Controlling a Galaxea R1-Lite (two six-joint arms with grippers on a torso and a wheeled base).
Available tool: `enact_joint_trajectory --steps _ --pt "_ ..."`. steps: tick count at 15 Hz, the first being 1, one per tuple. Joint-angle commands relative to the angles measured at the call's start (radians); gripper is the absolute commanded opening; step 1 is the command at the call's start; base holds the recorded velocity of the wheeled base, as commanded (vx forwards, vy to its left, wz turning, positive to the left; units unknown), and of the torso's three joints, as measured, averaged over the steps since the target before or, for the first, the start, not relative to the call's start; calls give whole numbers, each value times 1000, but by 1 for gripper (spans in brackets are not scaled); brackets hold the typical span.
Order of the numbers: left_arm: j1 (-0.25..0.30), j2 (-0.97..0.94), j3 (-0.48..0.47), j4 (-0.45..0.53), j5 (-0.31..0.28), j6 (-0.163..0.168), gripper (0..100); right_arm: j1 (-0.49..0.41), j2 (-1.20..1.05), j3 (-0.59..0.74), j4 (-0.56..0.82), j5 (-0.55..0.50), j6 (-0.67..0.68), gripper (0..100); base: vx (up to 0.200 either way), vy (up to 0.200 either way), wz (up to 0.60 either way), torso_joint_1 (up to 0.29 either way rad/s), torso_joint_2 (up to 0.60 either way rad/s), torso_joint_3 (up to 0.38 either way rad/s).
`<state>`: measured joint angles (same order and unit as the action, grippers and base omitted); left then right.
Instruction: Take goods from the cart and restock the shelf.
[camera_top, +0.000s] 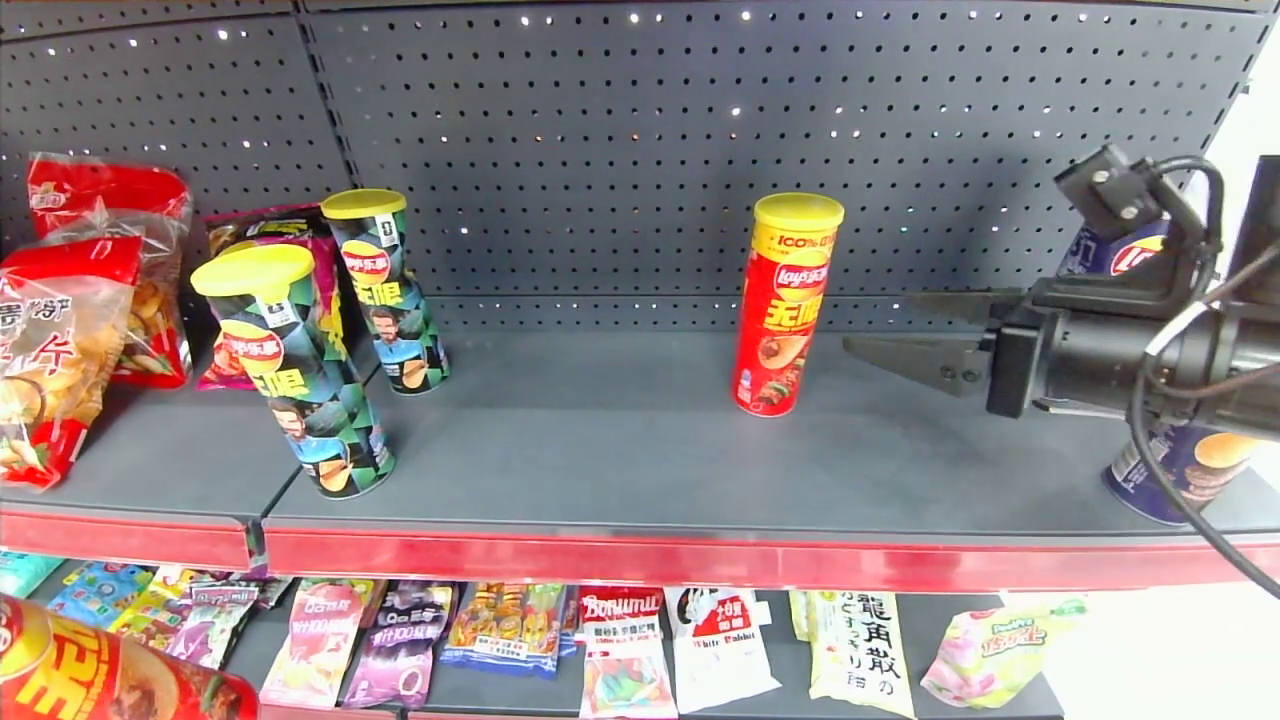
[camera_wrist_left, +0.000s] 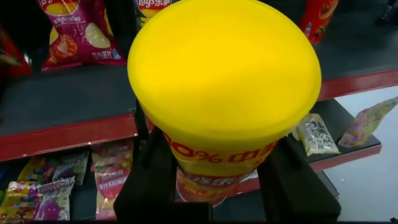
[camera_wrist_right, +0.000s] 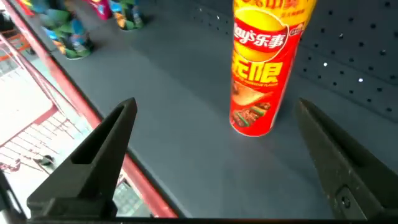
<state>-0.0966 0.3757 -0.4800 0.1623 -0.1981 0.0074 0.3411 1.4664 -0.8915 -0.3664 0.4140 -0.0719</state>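
Observation:
A red chip can (camera_top: 789, 305) with a yellow lid stands upright on the grey shelf (camera_top: 600, 450), right of centre. My right gripper (camera_top: 880, 322) hovers open just to its right at mid-can height, not touching it. In the right wrist view the same red can (camera_wrist_right: 261, 74) stands beyond the spread fingers (camera_wrist_right: 93, 162) of the right gripper (camera_wrist_right: 214, 102). My left gripper (camera_wrist_left: 217, 186) is shut on a second red chip can (camera_wrist_left: 224, 81), whose yellow lid faces the camera. This held can (camera_top: 100, 680) sits low at the left, below the shelf's front edge.
Two dark green chip cans (camera_top: 385, 290) (camera_top: 295, 375) stand at the shelf's left, with snack bags (camera_top: 70, 300) beyond them. A blue can (camera_top: 1180, 465) stands behind my right arm. Bare shelf lies between the green cans and the red one. Bags (camera_top: 620, 650) fill the lower shelf.

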Motion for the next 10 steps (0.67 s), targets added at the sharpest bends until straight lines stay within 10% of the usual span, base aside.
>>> enact_joint_trajectory --steps 1,10 --pt "0 8 0 0 0 2 0 4 109 -47 -8 -6 -2 100 0 0 0 0 0 0" --pt "0 12 1 0 0 6 0 3 284 -173 -121 -90 3 100 0 0 0 0 0 0"
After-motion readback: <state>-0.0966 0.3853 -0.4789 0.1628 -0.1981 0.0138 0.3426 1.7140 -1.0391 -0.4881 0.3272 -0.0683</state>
